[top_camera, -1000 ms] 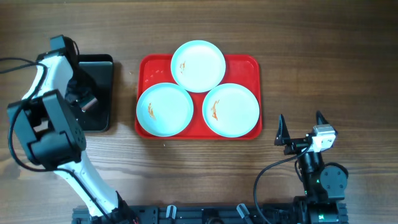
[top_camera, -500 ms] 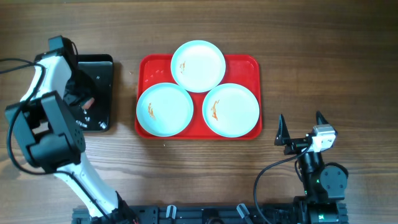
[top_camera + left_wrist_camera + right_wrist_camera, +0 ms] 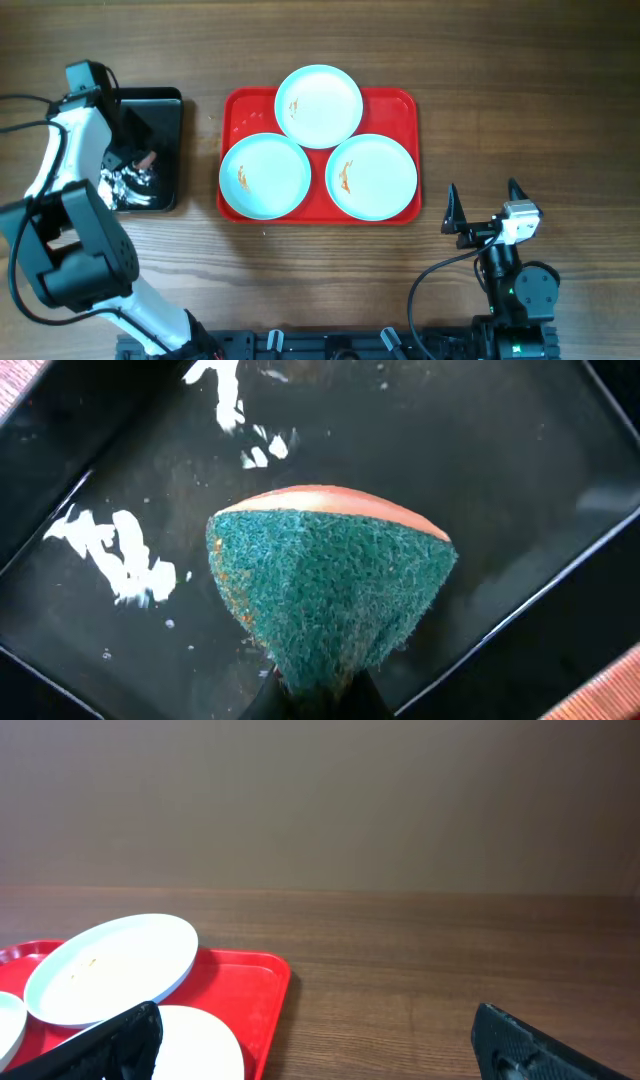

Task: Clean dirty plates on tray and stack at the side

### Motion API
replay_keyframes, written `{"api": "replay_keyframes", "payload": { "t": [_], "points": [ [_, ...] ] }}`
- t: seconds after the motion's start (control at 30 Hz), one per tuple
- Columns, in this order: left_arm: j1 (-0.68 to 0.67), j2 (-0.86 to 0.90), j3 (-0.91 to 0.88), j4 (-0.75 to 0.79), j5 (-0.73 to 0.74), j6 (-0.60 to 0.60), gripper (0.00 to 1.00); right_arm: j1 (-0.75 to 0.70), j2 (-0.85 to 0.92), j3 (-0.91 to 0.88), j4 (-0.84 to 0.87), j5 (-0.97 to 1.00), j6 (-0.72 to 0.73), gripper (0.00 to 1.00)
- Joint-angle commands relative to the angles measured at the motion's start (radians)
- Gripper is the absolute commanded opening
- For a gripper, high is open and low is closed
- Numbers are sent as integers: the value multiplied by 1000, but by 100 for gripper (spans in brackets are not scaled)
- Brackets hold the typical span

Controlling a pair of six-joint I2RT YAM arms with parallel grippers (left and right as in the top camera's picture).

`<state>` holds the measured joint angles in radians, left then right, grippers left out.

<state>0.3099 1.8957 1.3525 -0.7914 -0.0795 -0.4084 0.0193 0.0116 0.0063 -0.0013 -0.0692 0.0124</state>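
sponge (image 3: 330, 590) pinched in the left fingers (image 3: 262, 708) over the black tray (image 3: 165, 115), arm bent; right fingers (image 3: 452, 212) gape.

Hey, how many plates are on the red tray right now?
3, all on the tray: top-center plate, lower-left plate, lower-right plate; none seems hidden.

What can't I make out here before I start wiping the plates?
Left gripper jaws: left wrist, buried behind the sponge.
Black tray left side: overhead, under the left arm.
Front two plates: right wrist, cut off by frame edges and a finger.
White patches in tray: foam or glare, unclear.
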Motion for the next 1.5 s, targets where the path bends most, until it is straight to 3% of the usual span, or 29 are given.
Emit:
{"api": "replay_keyframes", "payload": {
  "t": [0.0,0.53,0.57,0.63,0.73,1.17,1.2,1.23,1.47],
  "points": [
    [6,0,3,-1,8,13,4,6,-7,-1,3,10,-12,100],
    [9,3,-69,45,-26,12,4,6,-7,-1,3,10,-12,100],
    [9,3,-72,45,-26,12,6,7,-7,-1,3,10,-12,100],
    [9,5,-77,45,-26,12,27,7,-7,-1,3,10,-12,100],
    [9,16,-77,52,-27,12,41,7,-7,-1,3,10,-12,100],
    [9,18,-161,132,-26,11,37,7,-7,-1,3,10,-12,100],
    [9,18,-163,138,-26,11,29,7,-7,-1,3,10,-12,100],
    [9,18,-162,149,-26,12,4,7,-7,-1,3,10,-12,100],
    [8,-111,-129,97,-25,12,4,7,-7,-1,3,10,-12,100]
  ]
}}
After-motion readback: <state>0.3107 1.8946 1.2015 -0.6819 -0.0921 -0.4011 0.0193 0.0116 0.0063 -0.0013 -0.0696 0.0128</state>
